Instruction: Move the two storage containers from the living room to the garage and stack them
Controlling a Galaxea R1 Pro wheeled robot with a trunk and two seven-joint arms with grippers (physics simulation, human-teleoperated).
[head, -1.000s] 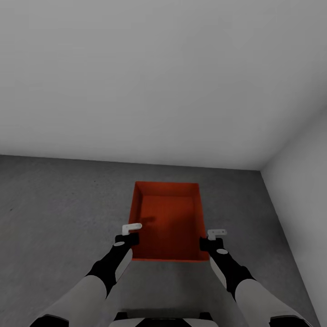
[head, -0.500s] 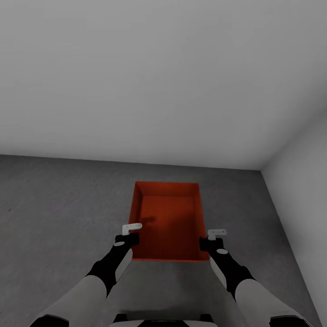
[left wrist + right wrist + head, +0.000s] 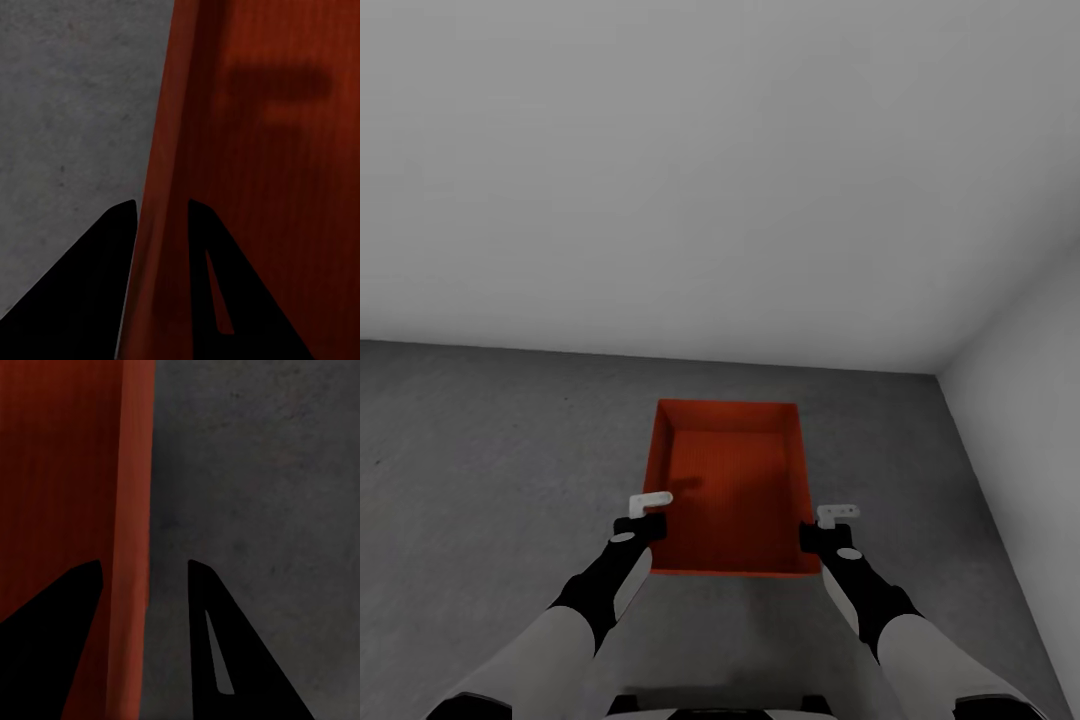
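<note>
One orange-red storage container [image 3: 730, 480] is held open-topped above the dark grey concrete floor [image 3: 480, 450] of the garage, near the corner. My left gripper [image 3: 653, 515] straddles its left wall close to the near corner. In the left wrist view the left gripper [image 3: 161, 202] has both fingers pressed against that wall of the container [image 3: 247, 150], shut on it. My right gripper [image 3: 822, 525] is at the right wall. In the right wrist view the right gripper [image 3: 142, 562] is open around the container's rim [image 3: 135, 472], with a gap on the outer side.
A pale grey back wall [image 3: 660, 180] rises just beyond the container, and a side wall [image 3: 1030, 400] meets it at the right. Bare concrete [image 3: 262, 472] stretches to the left and on both sides of the container.
</note>
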